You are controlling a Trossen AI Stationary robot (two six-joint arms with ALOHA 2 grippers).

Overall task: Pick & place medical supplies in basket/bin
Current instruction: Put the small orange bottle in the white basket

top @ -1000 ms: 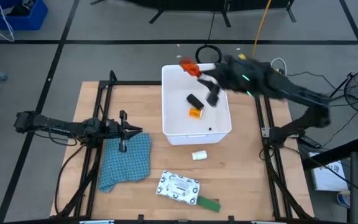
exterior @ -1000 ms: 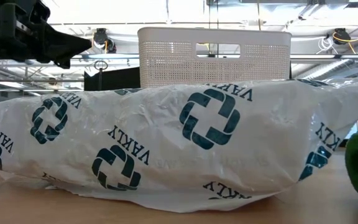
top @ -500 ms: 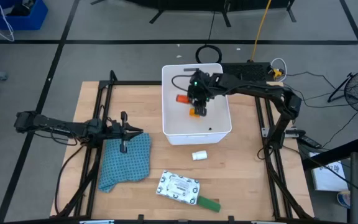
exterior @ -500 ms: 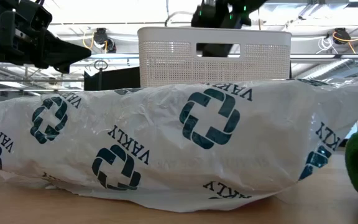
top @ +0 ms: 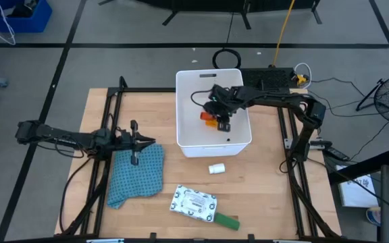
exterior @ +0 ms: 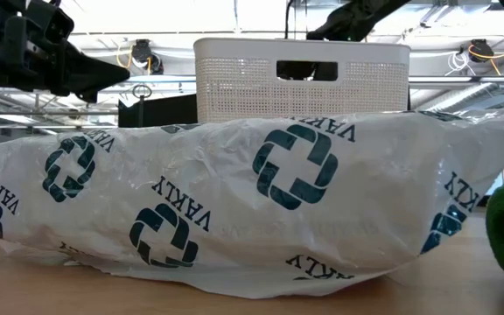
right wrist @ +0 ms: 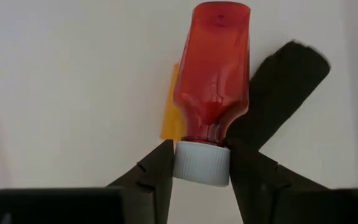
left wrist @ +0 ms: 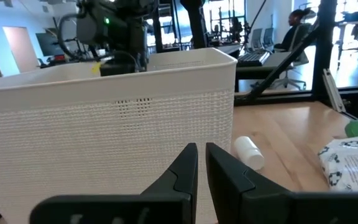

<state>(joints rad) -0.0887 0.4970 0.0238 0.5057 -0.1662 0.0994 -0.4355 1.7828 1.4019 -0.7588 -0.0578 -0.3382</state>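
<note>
Right, we see the right gripper (top: 220, 116) down inside the basket/bin (top: 189, 138), a white rounded-corner plastic tub with perforated mesh-like walls and a dark handle slot (exterior: 307, 70); its two dark fingers (right wrist: 157, 171) pinch the ribbed white cap of the red-orange bottle (right wrist: 214, 84), translucent plastic with a narrowed shoulder; bottle sits over the smooth white tub floor, whether touching it we cannot tell; beside it lies the flat orange piece (right wrist: 170, 106), and a black block (right wrist: 286, 87) shows behind the bottle; left gripper (top: 135, 144) waits over the edge of the blue cloth (top: 138, 175), a crumpled woven fabric on the wooden table (top: 269, 196); its fingers (left wrist: 180, 172) stand almost together with only a thin gap, nothing between them; small white cylinder (top: 216, 169) lies on the table just in front of the tub, outside it; white printed flat packet (top: 194, 202) is crinkly plastic with teal cross logos, lying near the table's front edge; green block (top: 225, 221), long and narrow, touches the packet's corner; these two are well apart from the tub.
</note>
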